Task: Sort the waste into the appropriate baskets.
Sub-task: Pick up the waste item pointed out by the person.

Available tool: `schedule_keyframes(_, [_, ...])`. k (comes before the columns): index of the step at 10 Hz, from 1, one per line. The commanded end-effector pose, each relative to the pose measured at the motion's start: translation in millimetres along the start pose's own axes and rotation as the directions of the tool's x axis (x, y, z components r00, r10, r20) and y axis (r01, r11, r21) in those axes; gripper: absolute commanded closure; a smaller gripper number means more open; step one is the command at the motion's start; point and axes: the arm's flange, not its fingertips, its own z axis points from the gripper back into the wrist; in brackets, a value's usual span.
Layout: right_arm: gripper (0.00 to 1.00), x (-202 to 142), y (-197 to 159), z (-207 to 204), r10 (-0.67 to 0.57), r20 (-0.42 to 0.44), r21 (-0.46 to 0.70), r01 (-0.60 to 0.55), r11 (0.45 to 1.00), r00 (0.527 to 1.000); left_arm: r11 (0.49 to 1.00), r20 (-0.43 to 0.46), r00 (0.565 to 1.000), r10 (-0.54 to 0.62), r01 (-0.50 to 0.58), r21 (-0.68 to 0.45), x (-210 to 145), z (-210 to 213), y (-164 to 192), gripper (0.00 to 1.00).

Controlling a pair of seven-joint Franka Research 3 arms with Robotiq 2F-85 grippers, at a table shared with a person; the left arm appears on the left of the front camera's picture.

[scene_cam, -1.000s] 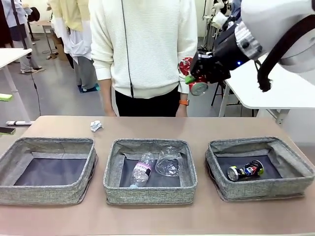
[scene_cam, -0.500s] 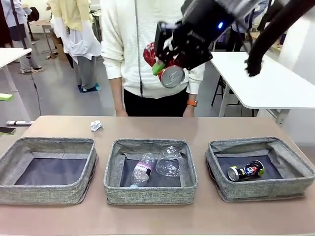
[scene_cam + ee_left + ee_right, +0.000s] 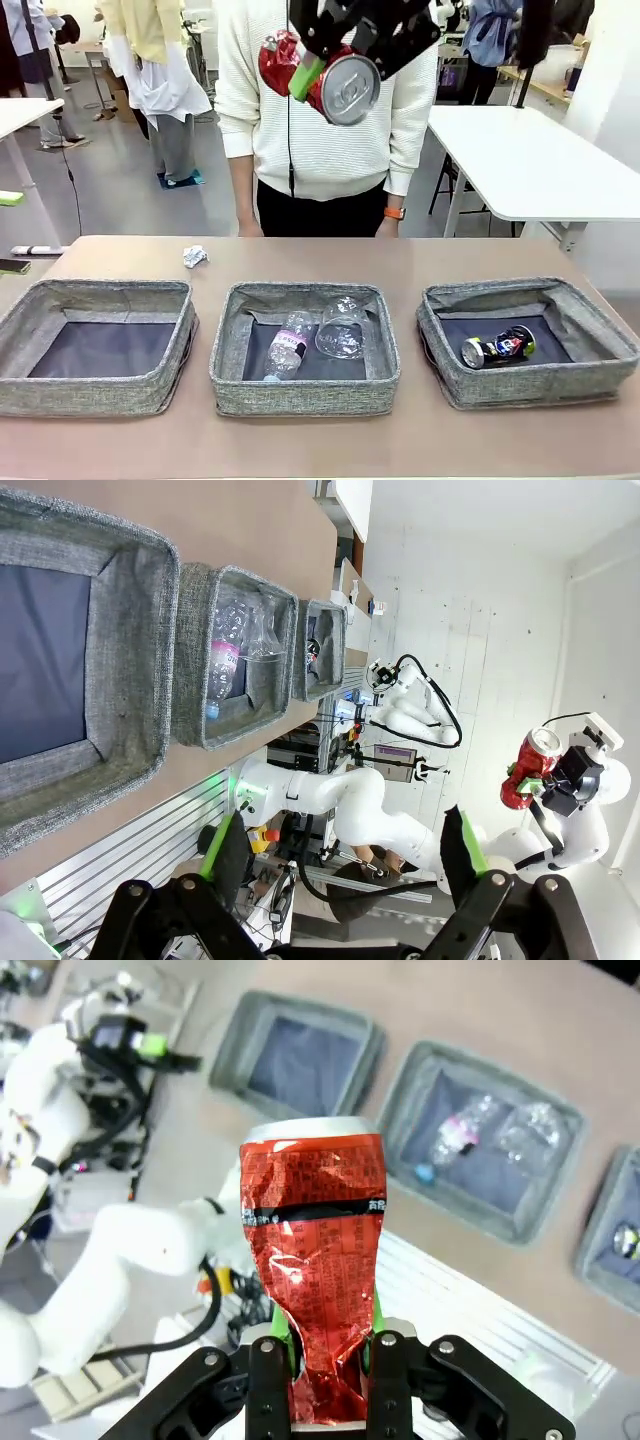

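My right gripper (image 3: 312, 72) is high above the table's middle, shut on the crushed red can (image 3: 345, 88), whose silver end faces the camera. In the right wrist view the red can (image 3: 315, 1240) stands upright between the fingers (image 3: 268, 1360). Three grey baskets sit in a row: the left basket (image 3: 100, 290) holds nothing, the middle basket (image 3: 300, 292) holds a clear bottle (image 3: 287, 347) and a clear cup (image 3: 343, 328), and the right basket (image 3: 520, 290) holds a dark crushed can (image 3: 498, 347). A white paper ball (image 3: 195, 256) lies behind the left basket. My left gripper (image 3: 340, 850) is open, off the table's side.
A person in a white sweater (image 3: 330, 140) stands at the far edge, behind the raised can. A white table (image 3: 530, 160) stands at the back right. Bare tabletop (image 3: 400, 262) runs behind and in front of the baskets.
My right arm has swung left and upward with the red can, from the far right to above the middle, nearer the camera. The baskets and their contents have not moved.
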Motion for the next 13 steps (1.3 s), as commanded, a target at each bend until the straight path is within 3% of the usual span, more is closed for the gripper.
schedule_keyframes(1, [0.71, 9.9, 6.1, 9.5, -0.020, 0.006, -0.020, 0.020, 1.000, 1.000, 1.000, 0.006, 1.000, -0.018, 0.018, -0.013, 0.3, 0.5, -1.2, 0.00])
schedule_keyframes(13, [0.71, 0.0, 0.0, 0.0, 0.000, 0.000, 0.000, 0.000, 1.000, 1.000, 1.000, 0.006, 1.000, -0.018, 0.018, -0.013, 0.3, 0.5, -1.2, 0.00])
